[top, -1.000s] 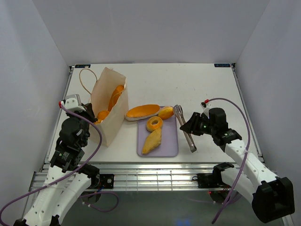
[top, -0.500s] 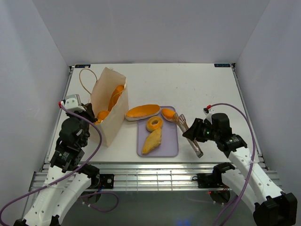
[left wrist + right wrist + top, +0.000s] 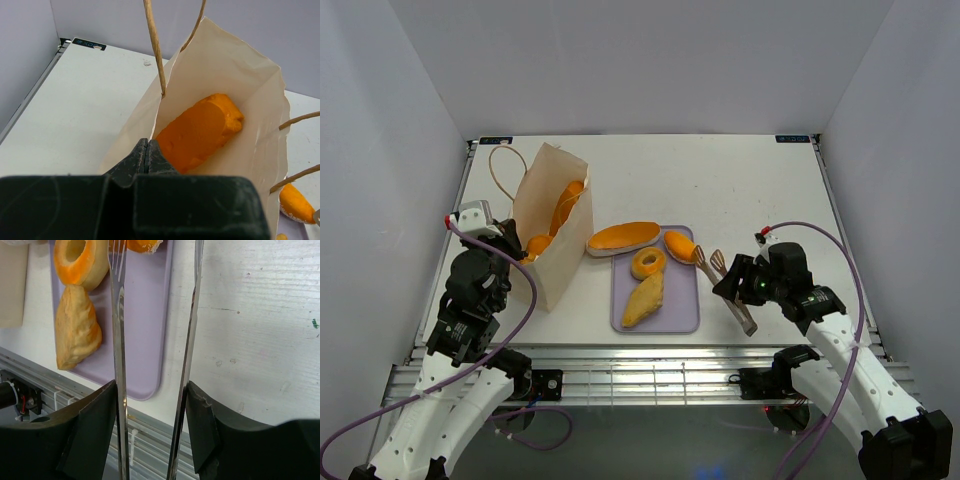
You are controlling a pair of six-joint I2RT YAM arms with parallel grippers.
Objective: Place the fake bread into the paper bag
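The paper bag (image 3: 552,225) stands open at the left with fake bread inside (image 3: 565,205). My left gripper (image 3: 516,252) is shut on the bag's near rim. In the left wrist view the jaws (image 3: 146,147) pinch the paper edge, and an orange loaf (image 3: 200,131) lies inside the bag (image 3: 240,75). My right gripper (image 3: 740,285) is half open around the silver tongs (image 3: 715,268), whose tips are next to a round bun (image 3: 678,243). In the right wrist view the tongs' arms (image 3: 118,340) run between my fingers (image 3: 95,425), above the ring (image 3: 80,260) and the turnover (image 3: 75,327).
The lavender tray (image 3: 680,310) lies mid-table and holds the ring (image 3: 647,263) and the turnover (image 3: 645,298). A long flat loaf (image 3: 623,237) rests on its far left corner. The bag's cord handle (image 3: 502,170) loops to the far left. Walls close in the table's sides.
My right gripper has drawn back toward the near right with the tongs, swinging their tips toward the round bun. The left arm and the bag have not moved.
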